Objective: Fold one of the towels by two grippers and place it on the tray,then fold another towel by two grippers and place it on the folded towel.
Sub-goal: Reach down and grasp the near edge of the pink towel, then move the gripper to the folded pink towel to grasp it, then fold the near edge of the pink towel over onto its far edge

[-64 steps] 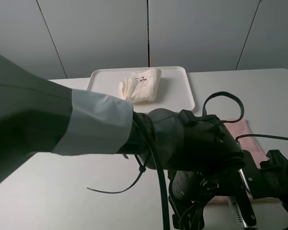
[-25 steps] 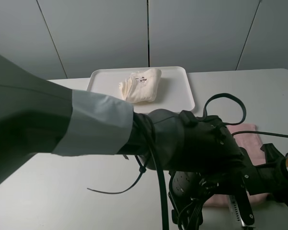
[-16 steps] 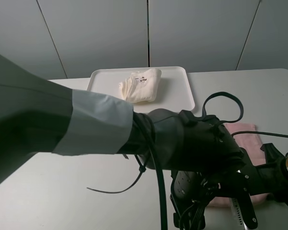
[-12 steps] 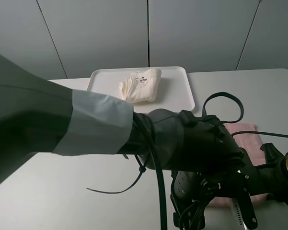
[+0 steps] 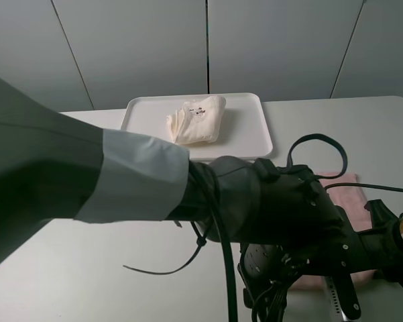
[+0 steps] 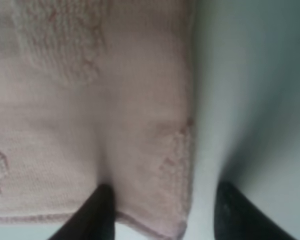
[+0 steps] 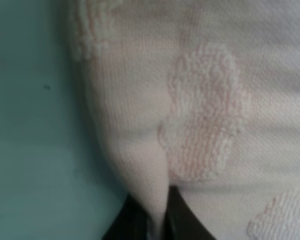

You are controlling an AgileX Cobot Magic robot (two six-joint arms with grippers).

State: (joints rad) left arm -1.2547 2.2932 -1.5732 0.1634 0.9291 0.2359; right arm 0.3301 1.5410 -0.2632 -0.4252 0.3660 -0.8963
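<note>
Downward and slightly rightward is where the grey-sleeved left arm [image 5: 121, 181] has slid in the high view since half a second ago, and it still covers the tray's near left corner.

Two towels are in view. One, the cream off-white terry towel [image 5: 196, 121], lies folded in a bundle on the single flat white rectangular plastic tray [image 5: 245, 131], near the tray's middle at the far side of the table. The other, the pale pink terry towel [image 5: 340, 191], lies on the tabletop well apart from the tray, at the near right; from above the arms hide most of it.

Two arms work at this pink cloth. The left gripper [image 6: 163, 189] stands with its fingers clearly apart, one black fingertip [image 6: 101, 210] pressing down on the towel and the other on the bare table just beside the hem, so the towel's corner lies flat between them and is not pinched. The right gripper [image 7: 153, 200] has its jaws drawn tight together on a narrow ridge of the pink towel that rises up between the dark fingers.

The smooth white table [image 5: 87, 282] bears only the tray and the pink cloth. Behind it stands a wall of pale grey panels [image 5: 275, 47] split by thin dark seams.
</note>
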